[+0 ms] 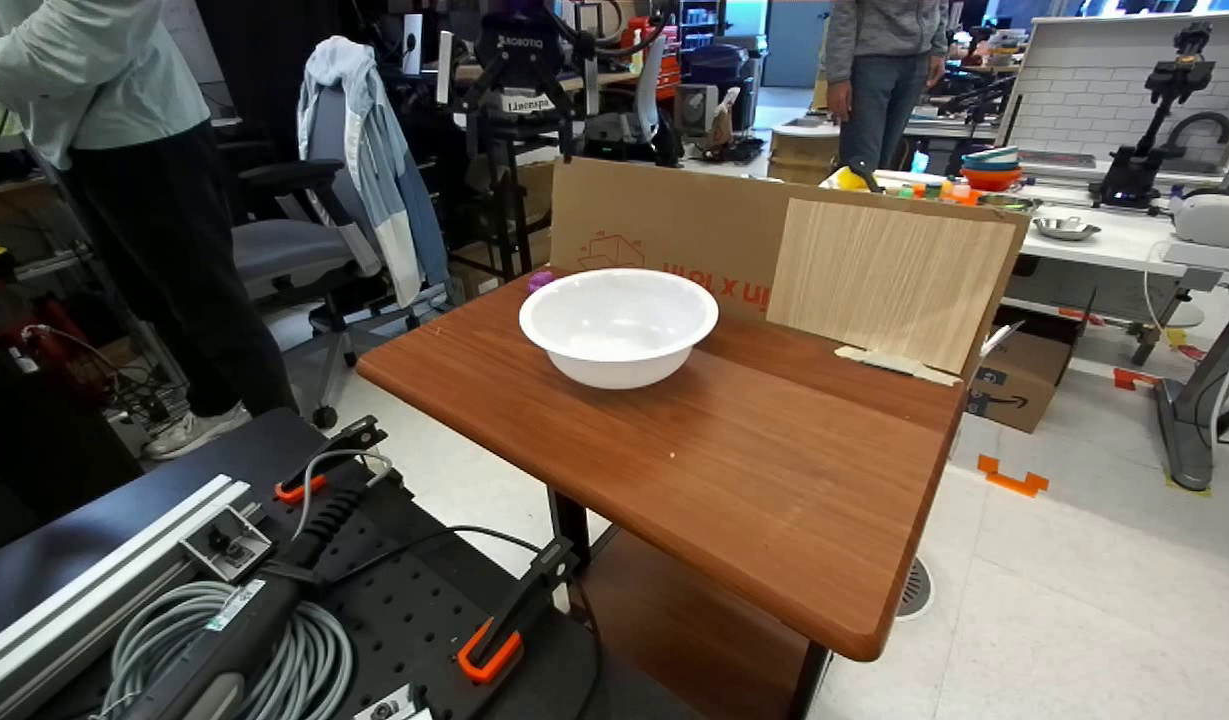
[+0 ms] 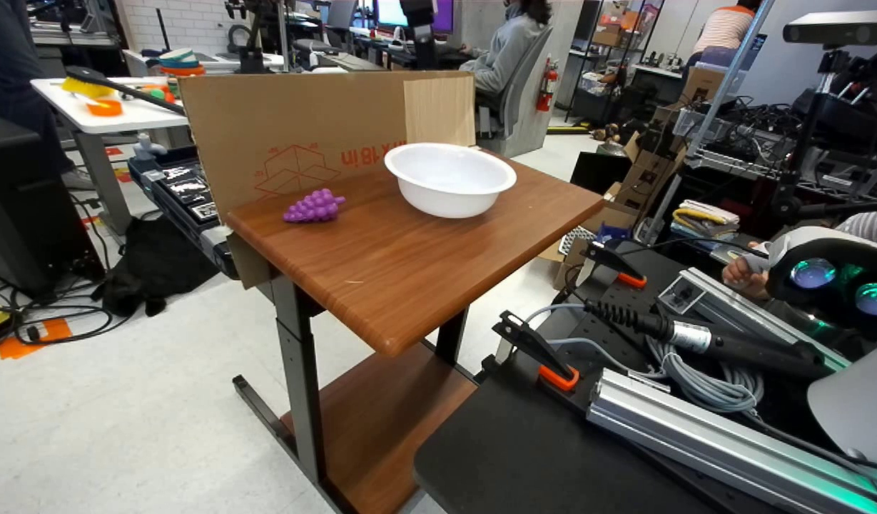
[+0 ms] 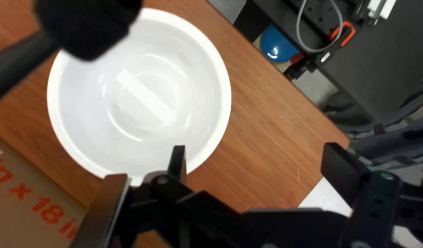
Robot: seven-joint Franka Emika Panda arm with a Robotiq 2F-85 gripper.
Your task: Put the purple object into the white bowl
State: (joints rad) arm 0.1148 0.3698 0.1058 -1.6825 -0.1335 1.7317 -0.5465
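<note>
The purple object is a bumpy bunch of grapes (image 2: pixel 315 205) lying on the wooden table (image 2: pixel 367 235) near its left end in this exterior view. In an exterior view it (image 1: pixel 540 281) shows partly behind the white bowl. The wide white bowl (image 1: pixel 619 320) stands upright and empty; it also shows in an exterior view (image 2: pixel 450 182) and in the wrist view (image 3: pixel 142 96). My gripper (image 3: pixel 256 162) is open with nothing between its fingers. It hangs above the table, with one fingertip overlapping the bowl's rim in the wrist view. It also shows high up in an exterior view (image 1: pixel 521 135). The grapes are not visible in the wrist view.
A cardboard panel (image 1: pixel 664 215) stands along the table's back edge, behind the grapes and bowl; it also shows in an exterior view (image 2: pixel 288 114). A black bench (image 2: pixel 495 442) with orange-tipped clamps and coiled grey cable (image 1: pixel 234 640) is at the table's front side.
</note>
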